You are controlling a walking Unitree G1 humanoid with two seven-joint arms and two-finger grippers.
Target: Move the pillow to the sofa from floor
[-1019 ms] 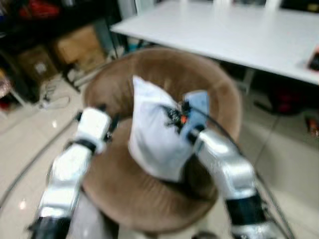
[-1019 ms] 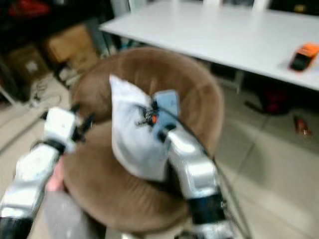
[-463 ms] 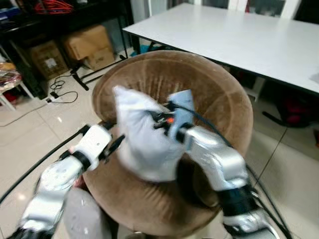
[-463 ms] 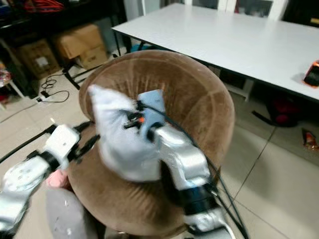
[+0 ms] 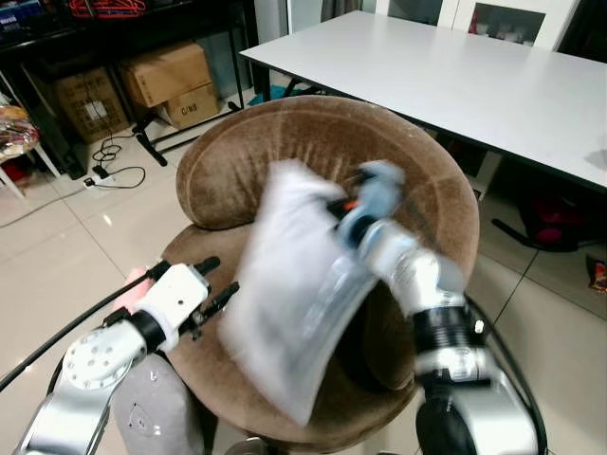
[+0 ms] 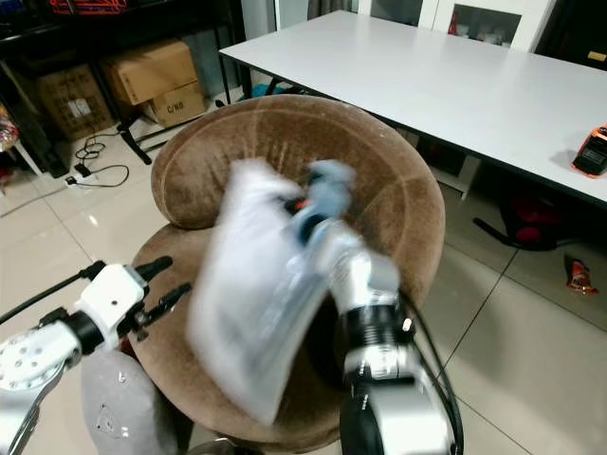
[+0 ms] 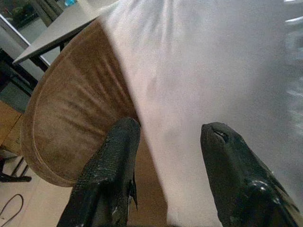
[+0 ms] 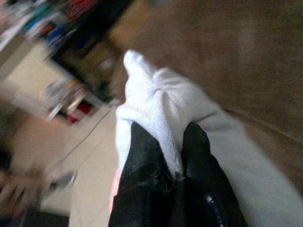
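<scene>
While right hand (image 8: 171, 156) pinches it, pillow (image 5: 289, 284) hangs over sofa (image 5: 228, 152).

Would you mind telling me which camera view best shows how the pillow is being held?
The right wrist view: the right pincer is shut on a bunched corner of the pillow. The eye views show the pillow blurred over the brown sofa; the left wrist view shows its side beyond the open left pincer.
</scene>
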